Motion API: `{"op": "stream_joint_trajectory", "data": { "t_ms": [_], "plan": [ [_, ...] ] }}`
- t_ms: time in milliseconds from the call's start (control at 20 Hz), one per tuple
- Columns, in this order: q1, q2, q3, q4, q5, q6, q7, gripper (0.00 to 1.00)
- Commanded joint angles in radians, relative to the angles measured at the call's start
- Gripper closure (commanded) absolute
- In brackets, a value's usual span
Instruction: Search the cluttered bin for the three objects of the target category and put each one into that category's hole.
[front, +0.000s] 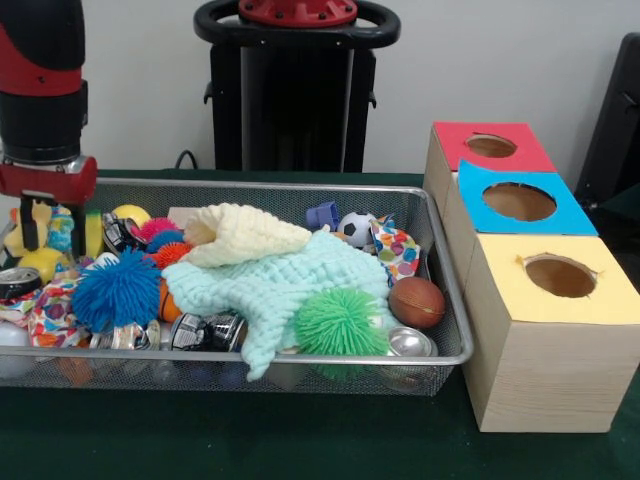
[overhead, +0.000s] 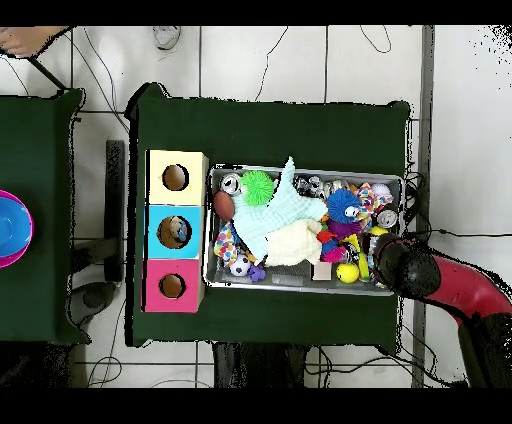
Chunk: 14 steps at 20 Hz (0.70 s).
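Observation:
The wire-mesh bin (front: 300, 357) holds a jumble: mint (front: 270, 280) and cream (front: 245, 235) knitted cloths, a blue spiky ball (front: 117, 290), a green spiky ball (front: 340, 322), a brown ball (front: 416, 301), a small soccer ball (front: 356, 228), cans (front: 205, 330) and patterned cloth (front: 397, 250). My gripper (front: 52, 232) hangs over the bin's left end, open, its fingers straddling yellow clutter. The red-topped box's hole (front: 491, 146) is at the far right, beyond the bin. In the overhead view the arm (overhead: 415, 268) covers the bin's (overhead: 300, 288) right end and the red hole (overhead: 172, 286) is bottom left.
The blue-topped box (front: 520, 203) and the yellow-topped box (front: 560, 277) stand in a row with the red one, right of the bin. The robot pedestal (front: 297, 90) is behind. A bowl (overhead: 10, 228) sits on a side table, and a person's hand (overhead: 25, 40) shows top left.

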<state>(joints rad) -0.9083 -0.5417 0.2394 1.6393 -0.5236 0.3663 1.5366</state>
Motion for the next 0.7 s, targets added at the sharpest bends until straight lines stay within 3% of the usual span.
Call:
{"op": "stream_joint_trajectory", "data": {
  "t_ms": [50, 700],
  "plan": [
    [0.027, 0.035, -0.009, -0.035, -0.041, 0.015, 0.035, 0.0],
    [0.027, 0.097, -0.007, -0.084, -0.04, 0.003, 0.02, 0.0]
  ]
}}
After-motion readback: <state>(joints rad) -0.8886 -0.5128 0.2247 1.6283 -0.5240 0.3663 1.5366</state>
